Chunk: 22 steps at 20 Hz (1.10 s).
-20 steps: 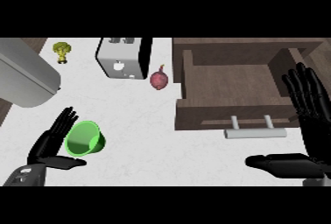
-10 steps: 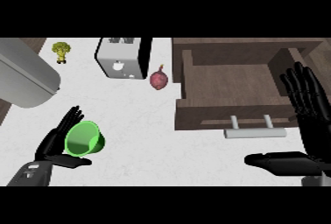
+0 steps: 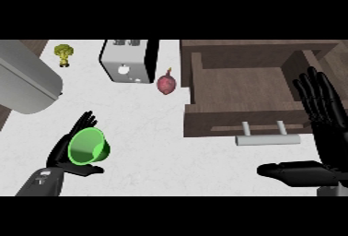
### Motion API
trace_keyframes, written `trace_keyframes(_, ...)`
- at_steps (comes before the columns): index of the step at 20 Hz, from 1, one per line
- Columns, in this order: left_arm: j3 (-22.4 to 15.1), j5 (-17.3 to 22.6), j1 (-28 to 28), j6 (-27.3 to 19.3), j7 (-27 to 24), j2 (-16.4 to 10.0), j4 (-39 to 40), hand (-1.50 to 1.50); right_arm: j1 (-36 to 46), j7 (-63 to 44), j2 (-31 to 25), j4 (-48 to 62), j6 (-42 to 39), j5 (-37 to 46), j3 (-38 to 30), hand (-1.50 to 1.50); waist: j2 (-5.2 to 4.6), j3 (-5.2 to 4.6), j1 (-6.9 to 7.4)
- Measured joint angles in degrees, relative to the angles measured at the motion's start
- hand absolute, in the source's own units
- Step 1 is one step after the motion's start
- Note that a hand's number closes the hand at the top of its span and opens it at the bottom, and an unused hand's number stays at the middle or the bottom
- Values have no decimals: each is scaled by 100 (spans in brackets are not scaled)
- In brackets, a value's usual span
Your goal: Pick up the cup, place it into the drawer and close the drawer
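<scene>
The green cup (image 3: 89, 146) lies tipped on its side on the white counter (image 3: 170, 152) at the lower left. My left hand (image 3: 66, 154) is cupped round its left side, fingers straight behind it and the thumb under its near side. I cannot tell whether the hand touches the cup. The brown drawer (image 3: 245, 87) stands open at the upper right, nothing in it, with its metal handle (image 3: 267, 138) on the front. My right hand (image 3: 323, 138) rests open at the right edge, fingers up over the drawer's right side.
A toaster (image 3: 128, 62) stands at the back, a red-purple root vegetable (image 3: 166, 84) right of it and beside the drawer. A broccoli floret (image 3: 64, 53) lies at the far left back. A large grey metal body (image 3: 24, 83) fills the left edge.
My left hand has closed in a little round the cup, and the cup has not visibly moved or turned. The right hand has barely moved.
</scene>
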<state>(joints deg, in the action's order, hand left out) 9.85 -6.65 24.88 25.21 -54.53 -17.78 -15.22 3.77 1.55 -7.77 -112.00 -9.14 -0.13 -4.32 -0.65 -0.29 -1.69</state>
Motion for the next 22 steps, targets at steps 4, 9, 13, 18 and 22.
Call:
trace_keyframes(4,-25,66,96,184,87,62,-7,-150,60,-17,-63,58,-34,-50,-85,-150,-2,0,3)
trace_keyframes(9,-81,165,101,384,143,267,-86,150,17,-43,2,63,-20,-69,-48,-150,4,0,8)
trace_keyframes(13,-153,247,146,657,273,353,-172,150,83,-25,-15,151,-41,-60,-45,-150,3,0,25)
trace_keyframes(18,-175,451,178,981,447,467,-277,150,46,56,-37,184,-72,-59,-76,-150,9,2,25)
trace_keyframes(22,82,804,183,895,388,534,-345,150,-70,15,-40,73,-72,-56,-83,-150,16,3,29)
